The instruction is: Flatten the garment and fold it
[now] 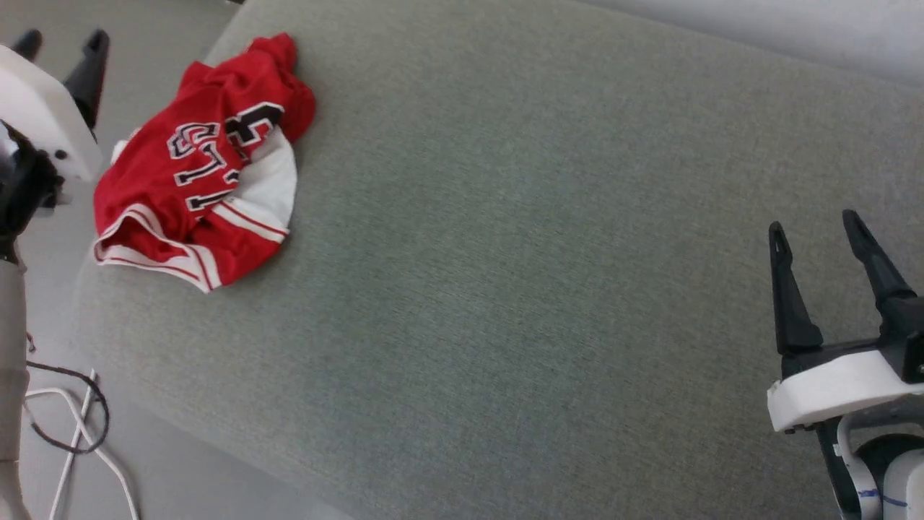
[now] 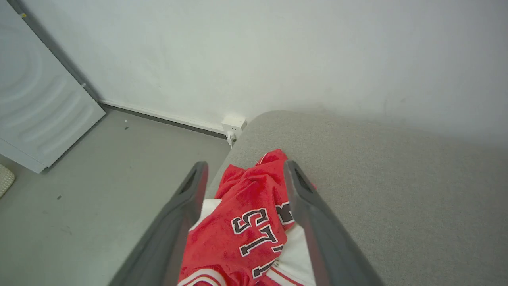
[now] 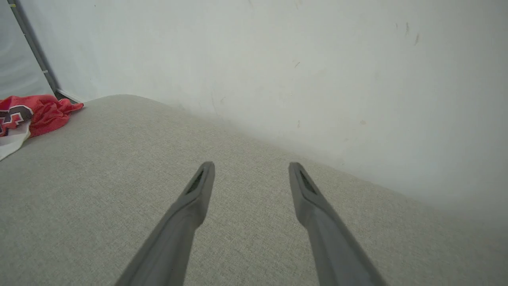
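Jaws, both pairs: spread wide, holding nothing.

Item 1, the garment: red jersey in a crumpled heap with a white sleeve tucked under it. It lies at the far left corner of the grey padded top, its striped hem right at the left edge.

Item 2, left gripper: poised over the heap, and not touching the cloth.

Item 3, right gripper: near the right edge, well apart from the jersey.

Item 4, cables: loose on the floor beside the left edge.

Hazards, judged:
- A pinch into the heap would likely catch several layers at once (the folds overlap), so the cloth would lift as a lump instead of spreading.
- A pull toward the left edge could slide the hem off onto the floor and cables.
- One-handed spreading may only drag the bundle, and the right arm has the whole top to cross.
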